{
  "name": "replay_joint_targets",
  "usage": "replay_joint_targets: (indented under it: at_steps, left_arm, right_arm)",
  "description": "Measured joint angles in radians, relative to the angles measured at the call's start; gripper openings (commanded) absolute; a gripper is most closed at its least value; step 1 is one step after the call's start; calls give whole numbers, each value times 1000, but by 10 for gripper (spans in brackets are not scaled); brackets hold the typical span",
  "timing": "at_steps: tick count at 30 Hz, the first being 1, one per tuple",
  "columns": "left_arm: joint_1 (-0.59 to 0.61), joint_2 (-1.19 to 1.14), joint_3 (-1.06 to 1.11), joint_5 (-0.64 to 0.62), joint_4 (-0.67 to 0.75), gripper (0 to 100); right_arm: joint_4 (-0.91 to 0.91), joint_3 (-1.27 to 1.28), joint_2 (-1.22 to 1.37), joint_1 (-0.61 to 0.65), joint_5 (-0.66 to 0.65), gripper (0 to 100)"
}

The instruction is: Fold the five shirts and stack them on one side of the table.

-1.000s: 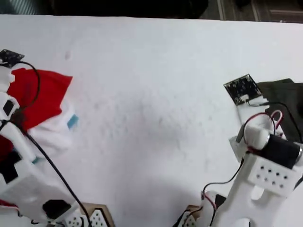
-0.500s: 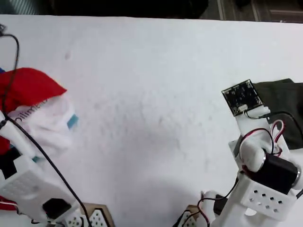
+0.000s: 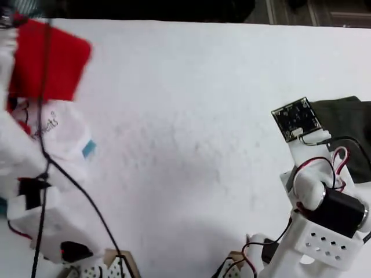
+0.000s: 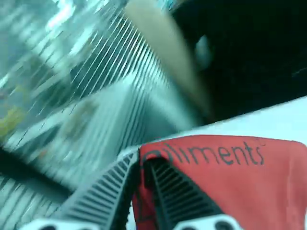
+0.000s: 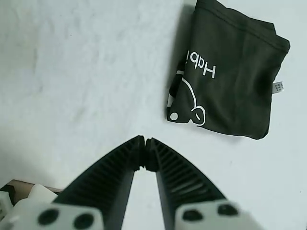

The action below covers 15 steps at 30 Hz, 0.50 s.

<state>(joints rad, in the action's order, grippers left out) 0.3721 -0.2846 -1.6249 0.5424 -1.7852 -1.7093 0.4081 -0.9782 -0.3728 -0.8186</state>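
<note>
My left pincer (image 4: 142, 160) grasping red shirt (image 4: 230, 182), ten o'clock on table (image 3: 191, 116); right pincer (image 5: 145, 143) clenched, empty; folded dark shirt (image 5: 230, 76) at three o'clock.

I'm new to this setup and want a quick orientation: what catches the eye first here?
A red shirt at the table's far left corner, pinched in the left end effector, with a white shirt beside it. Across the table, a folded dark shirt lies at the right edge, the shut, empty right end effector near it.

matt red cloth shirt (image 3: 49, 61), ribbed plastic claw (image 4: 141, 165)
</note>
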Motion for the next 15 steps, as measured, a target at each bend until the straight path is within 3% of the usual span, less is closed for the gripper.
replay_joint_targets:
  at_steps: [6, 12, 15]
  left_arm:
    - [-322, 37, 100, -26, 0, 20]
    - [-686, 18, 362, -126, 14, 23]
    - [-779, -58, 523, -166, 100, 24]
  right_arm:
    - [0, 0, 0, -2, 0, 18]
    - [0, 0, 0, 0, 0, 18]
    - [0, 2, 0, 0, 0, 18]
